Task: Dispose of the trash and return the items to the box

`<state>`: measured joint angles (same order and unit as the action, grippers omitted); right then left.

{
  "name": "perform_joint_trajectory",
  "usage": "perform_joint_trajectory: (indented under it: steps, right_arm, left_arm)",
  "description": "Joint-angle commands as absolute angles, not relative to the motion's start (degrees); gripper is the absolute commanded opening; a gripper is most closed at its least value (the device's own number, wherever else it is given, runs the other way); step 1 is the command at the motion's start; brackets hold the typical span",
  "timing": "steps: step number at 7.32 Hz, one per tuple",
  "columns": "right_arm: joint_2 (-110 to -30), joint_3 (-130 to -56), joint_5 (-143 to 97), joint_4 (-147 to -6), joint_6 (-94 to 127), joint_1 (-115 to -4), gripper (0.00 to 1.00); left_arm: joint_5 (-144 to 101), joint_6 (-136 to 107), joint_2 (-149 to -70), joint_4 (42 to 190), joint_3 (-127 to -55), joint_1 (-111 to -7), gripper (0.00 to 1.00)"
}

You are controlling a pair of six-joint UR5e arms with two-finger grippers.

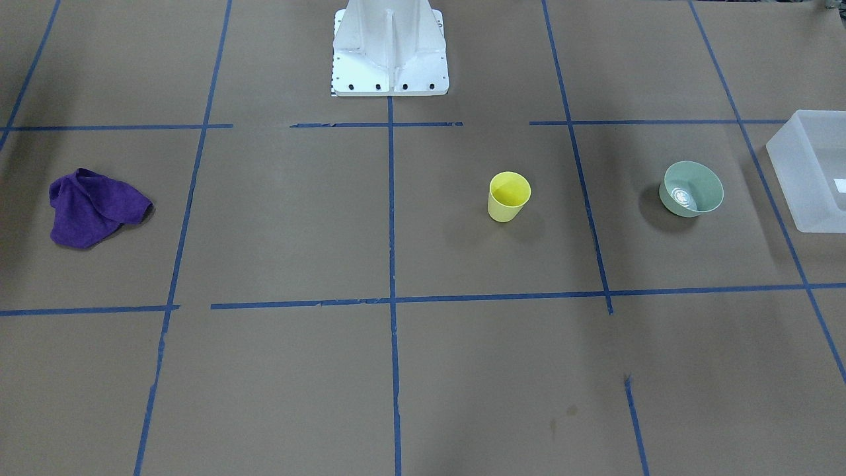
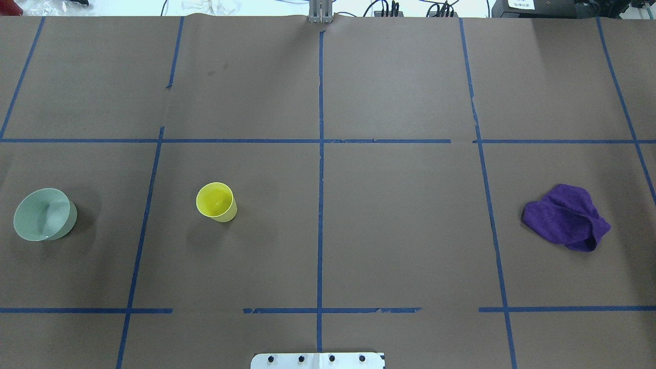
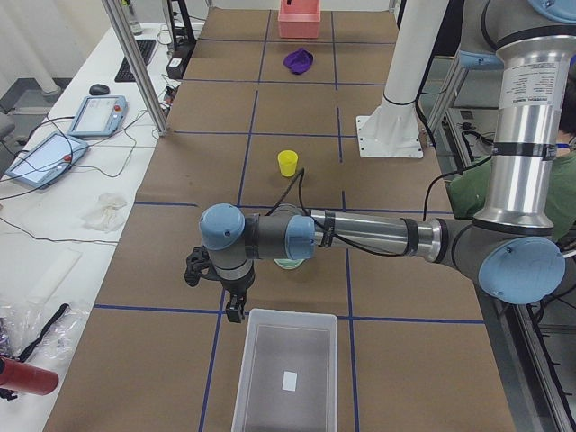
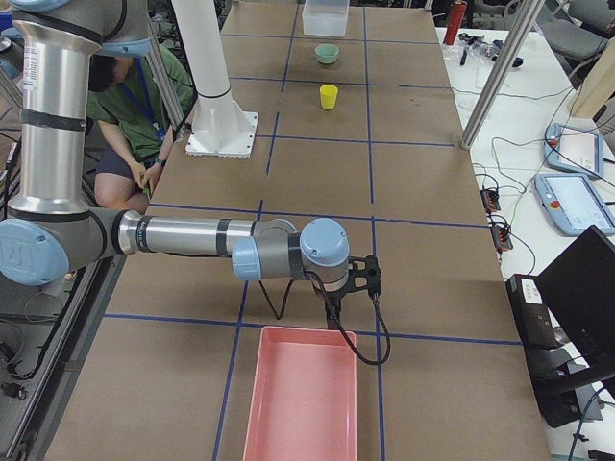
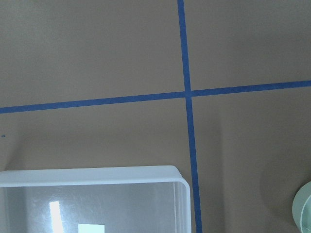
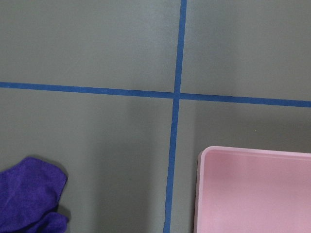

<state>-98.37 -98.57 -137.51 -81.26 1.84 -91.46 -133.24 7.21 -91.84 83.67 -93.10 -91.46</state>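
A small yellow cup [image 1: 509, 196] stands upright on the brown table; it also shows in the overhead view [image 2: 216, 202]. The translucent box [image 1: 793, 165] sits at the table's end on my left, empty but for its label [image 3: 290, 381]. My left gripper [image 3: 232, 306] hangs just before the box's near rim [image 5: 97, 174]; I cannot tell whether it is open or shut. My right gripper [image 4: 334, 312] hovers by a pink bin [image 4: 252, 403] at the other end; I cannot tell its state. Neither wrist view shows fingers.
A pale green bowl [image 2: 44, 214] stands between the cup and the box. A crumpled purple cloth [image 2: 566, 217] lies on my right side, near the pink bin [image 6: 252, 160]. A white post [image 1: 390, 49] stands at the middle of the table's edge. Blue tape lines grid the paper.
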Motion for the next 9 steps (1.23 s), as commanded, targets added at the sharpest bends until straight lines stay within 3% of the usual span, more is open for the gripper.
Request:
perform_joint_trajectory:
  steps: [1, 4, 7, 9]
  right_arm:
    - [-98.5, -98.7, -137.4, -81.2, 2.4, -91.6, 1.0]
    - [-98.7, -99.1, -137.6, -80.4, 2.5, -91.5, 1.0]
    - [-97.9, -99.5, -137.9, -80.5, 3.8, -91.4, 1.0]
    - [-97.1, -99.4, -137.8, -80.6, 3.9, -91.4, 1.0]
  left_arm:
    - [-133.2, 7.1, -92.3, 83.8, -93.6, -91.4, 1.0]
    - [-133.1, -3.2, -93.0, 88.7, -105.0, -88.8, 1.0]
    - [-132.5, -34.1, -93.4, 95.9, -117.2, -71.9, 1.0]
    - [-125.5, -54.6, -95.7, 101.5, -119.6, -59.0, 1.0]
